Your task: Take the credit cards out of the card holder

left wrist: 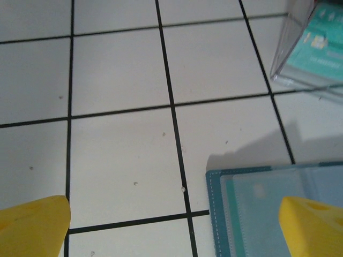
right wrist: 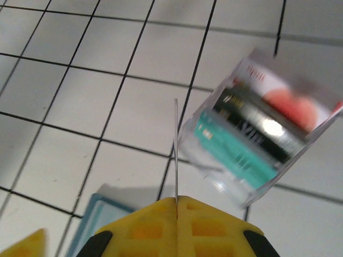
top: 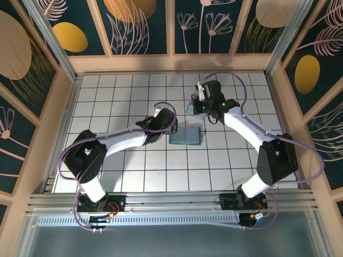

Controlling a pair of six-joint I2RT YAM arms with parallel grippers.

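Pinching a credit card (right wrist: 176,150), right gripper (right wrist: 177,203) near card holder (right wrist: 107,211); left gripper (left wrist: 174,214) spread

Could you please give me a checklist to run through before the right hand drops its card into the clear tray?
1. Right hand shut on credit card: ok.
2. Card clear of card holder: ok.
3. Card lined up over clear tray: not ok, tray sits off to one side.
4. Room left in tray: cannot tell.
5. Left hand open beside holder, holding nothing: ok.
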